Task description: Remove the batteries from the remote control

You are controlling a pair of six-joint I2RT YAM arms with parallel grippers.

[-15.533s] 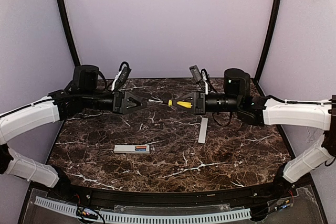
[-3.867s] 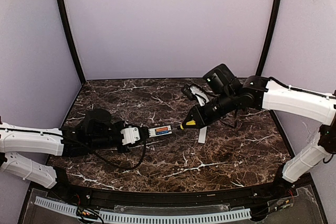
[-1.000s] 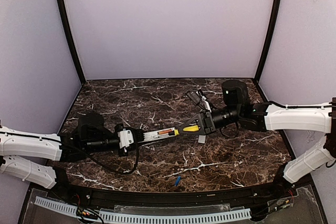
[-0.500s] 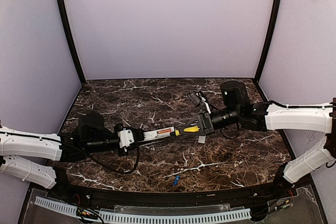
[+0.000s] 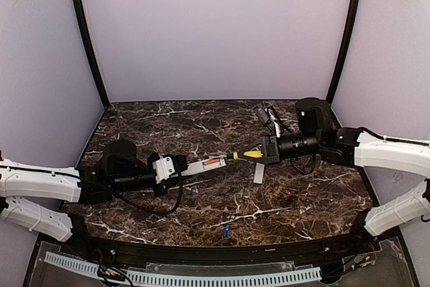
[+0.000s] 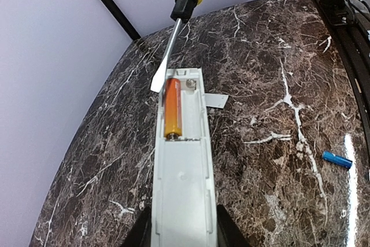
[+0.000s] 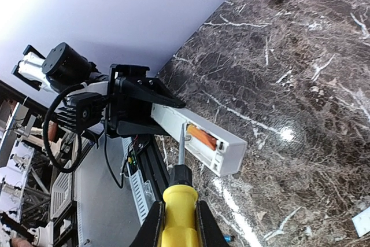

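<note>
Our left gripper (image 6: 180,231) pinches the near end of the slim white-grey plastic remote control (image 6: 182,172), held above the middle of the dark marble bench (image 5: 302,199) with its open bay upward. Our right gripper (image 7: 178,224) is clamped on the yellow-handled flat-blade screwdriver (image 7: 178,206); its tip sits just beside the remote's far end, and we cannot tell whether it touches. The small orange-red cylindrical battery (image 6: 172,108) lies in the bay's left slot. The blue cylindrical battery (image 6: 336,159) rests by the near edge, and the flat white back cover (image 5: 259,173) lies just right of the bench's middle. We judge the seated cell light, hard, smooth and apt to roll, so it is best levered at one end, then gripped across its middle
</note>
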